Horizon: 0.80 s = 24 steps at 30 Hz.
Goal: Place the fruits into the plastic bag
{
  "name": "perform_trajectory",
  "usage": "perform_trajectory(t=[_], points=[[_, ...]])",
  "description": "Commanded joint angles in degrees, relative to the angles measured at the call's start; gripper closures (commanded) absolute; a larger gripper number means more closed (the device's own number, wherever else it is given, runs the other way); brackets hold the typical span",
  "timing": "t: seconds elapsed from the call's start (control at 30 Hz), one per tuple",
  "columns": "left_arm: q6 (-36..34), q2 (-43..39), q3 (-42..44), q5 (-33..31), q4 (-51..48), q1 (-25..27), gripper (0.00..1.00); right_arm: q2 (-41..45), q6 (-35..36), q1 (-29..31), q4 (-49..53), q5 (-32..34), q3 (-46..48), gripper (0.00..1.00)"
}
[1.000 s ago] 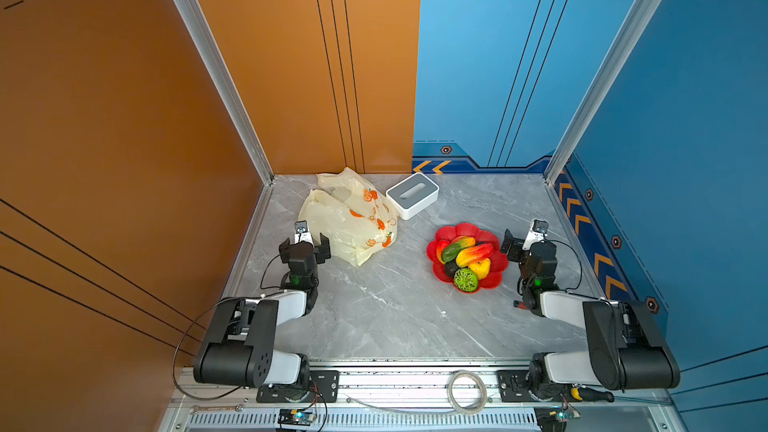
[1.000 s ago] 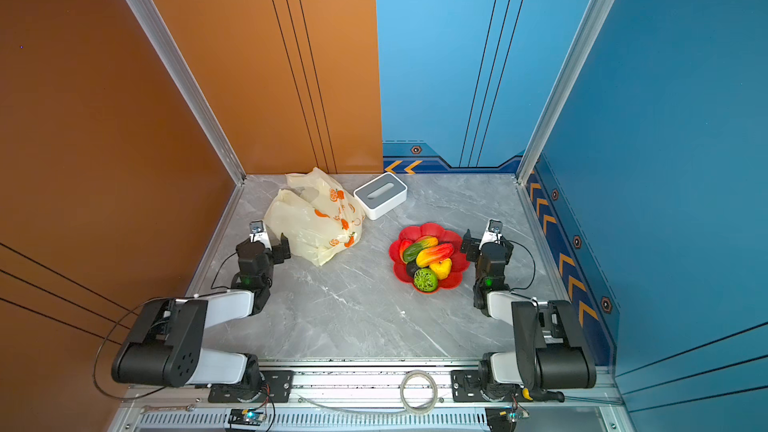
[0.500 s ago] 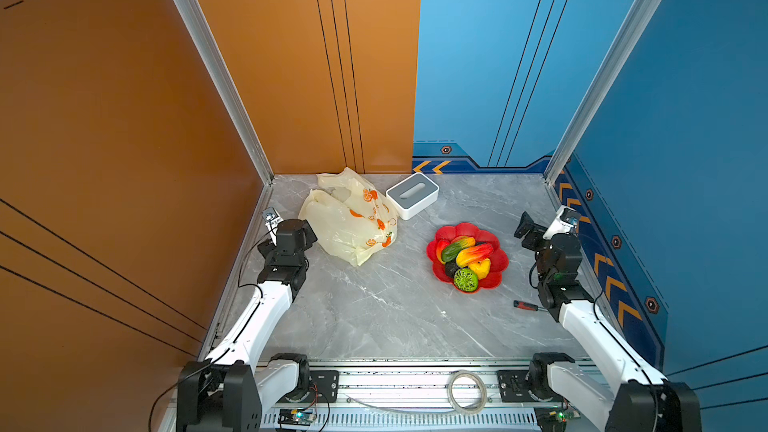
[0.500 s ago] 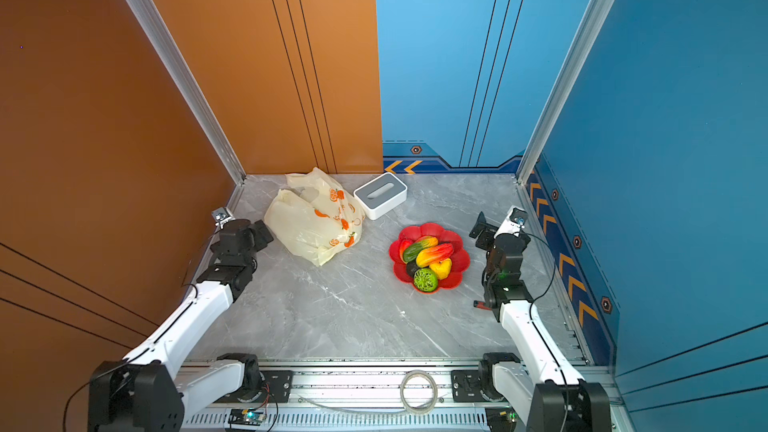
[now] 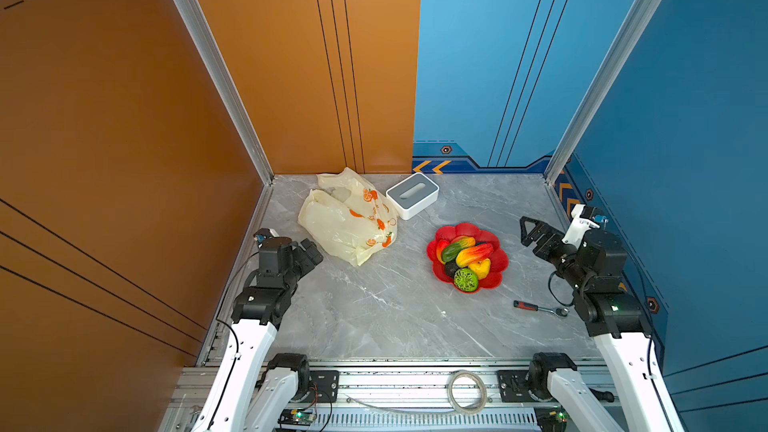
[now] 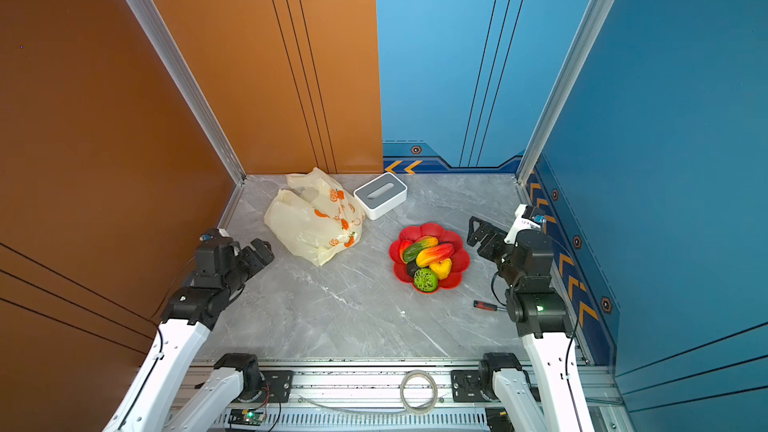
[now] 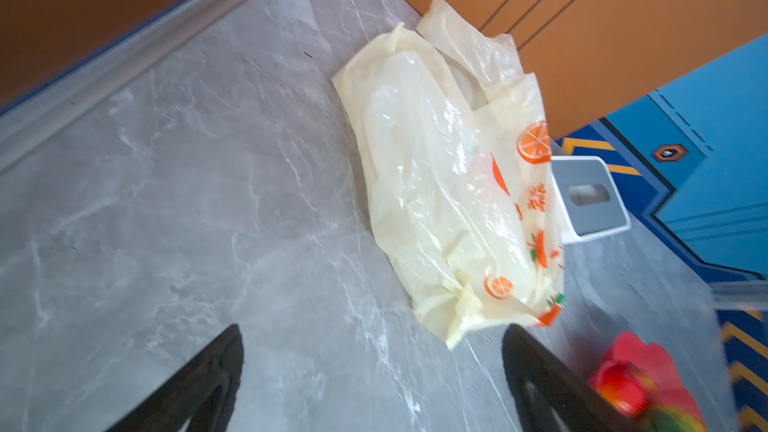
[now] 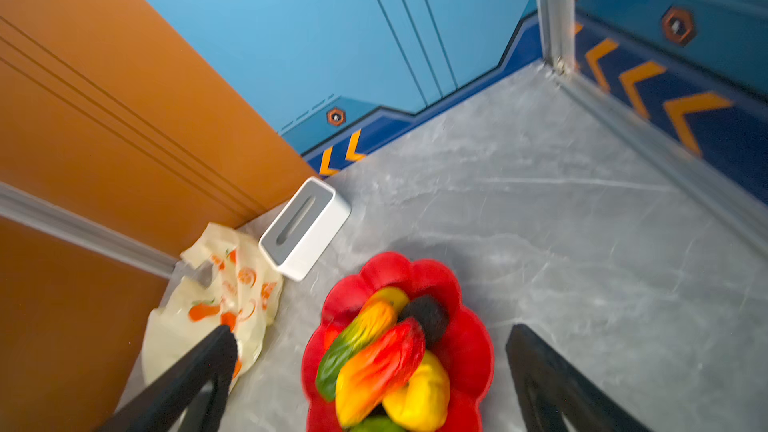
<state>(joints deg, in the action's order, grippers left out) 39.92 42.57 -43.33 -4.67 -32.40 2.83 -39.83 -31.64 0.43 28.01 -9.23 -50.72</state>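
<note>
While both of my claws stand wide open and empty, the fruits (image 5: 467,257) sit heaped in a red flower-shaped dish (image 5: 498,259) on the right half of the grey marbled counter (image 5: 374,309). The plastic bag (image 5: 340,228) lies crumpled and flat in the far left part of the counter. Its handles reach toward the orange back wall (image 5: 311,76). A white-and-grey box (image 5: 412,195) sits just beside the bag's right side; I cannot tell whether they touch.

My left claw (image 5: 311,250) hovers by the counter's left edge, close to the orange side wall (image 5: 124,160). Its tips are near the bag's near corner and apart from it. My right claw (image 5: 530,232) hovers just beside the dish's right rim, close to the blue side wall (image 5: 685,160), and points across the dish toward the box.

Between bag and dish runs a bare strip of counter. The near half is open too, save for a small red-handled tool (image 5: 538,308) lying near the right edge beside my right arm. The right wrist view shows the fruits blurred, low between my two fingers.
</note>
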Motion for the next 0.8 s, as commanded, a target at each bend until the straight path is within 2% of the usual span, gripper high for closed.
perform_trajectory(t=[0.0, 0.17, 0.33, 0.63, 0.77], points=[[2.4, -3.1, -2.3, 8.1, -6.1, 0.7, 0.02, 2.1, -4.5, 0.8, 12.5, -9.6, -1.7, 0.00], [4.5, -3.9, -4.2, 12.0, -8.4, 0.9, 0.02, 3.6, -7.7, 2.9, 14.2, -15.5, -3.4, 0.00], [6.3, -1.9, -7.6, 12.1, -10.0, 0.7, 0.02, 2.2, -9.6, 6.9, 13.9, -16.4, -6.3, 0.00], [8.1, 10.8, -15.3, 10.8, -11.0, -2.4, 0.02, -7.0, -8.0, 10.3, 10.6, -17.7, -10.1, 0.00], [12.9, 18.8, -18.3, 13.3, -10.0, -5.8, 0.02, -9.6, -7.9, 10.9, 8.1, -18.9, -10.5, 0.00]])
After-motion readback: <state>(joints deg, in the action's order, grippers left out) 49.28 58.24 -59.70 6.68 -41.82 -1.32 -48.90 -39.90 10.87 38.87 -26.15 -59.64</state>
